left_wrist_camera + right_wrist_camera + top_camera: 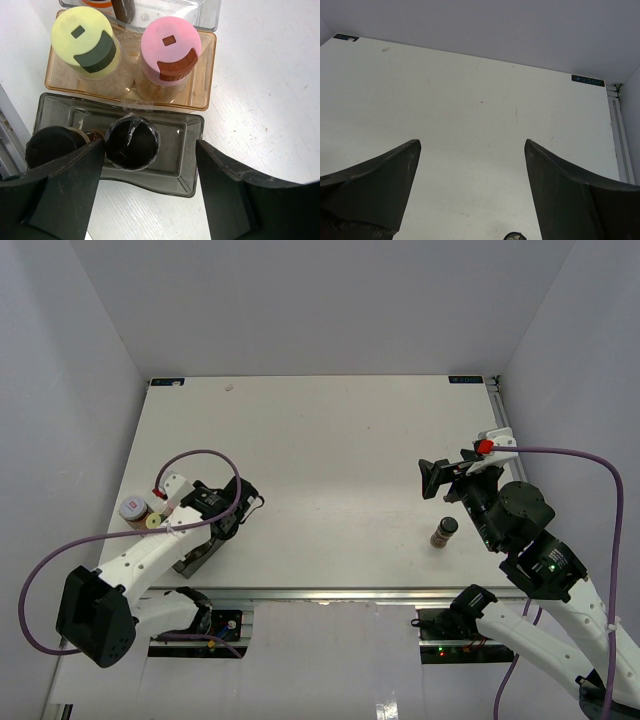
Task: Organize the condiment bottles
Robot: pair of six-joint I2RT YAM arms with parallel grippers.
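Note:
In the left wrist view, two black-capped jars (pixel 132 142) (pixel 50 145) stand in a grey tray (pixel 185 160). Behind it, an amber tray (pixel 205 75) holds a yellow-capped jar (pixel 85 42) and a pink-capped jar (pixel 170 47). My left gripper (pixel 150 172) is open and empty above the grey tray, and one black cap sits next to its left finger (pixel 70 185). In the top view this gripper (pixel 222 525) hangs over the trays at the left. A dark jar with a black cap (pixel 444 532) stands alone at the right. My right gripper (pixel 440 478) is open and empty, raised just beyond that jar.
A clear tray (pixel 205 12) lies beyond the amber one, with something orange and dark in it. The pink cap (pixel 133 508) shows beside the left arm. The lone jar's cap (pixel 514 236) peeks in at the bottom of the right wrist view. The table's near edge rail (pixel 330 592) runs below.

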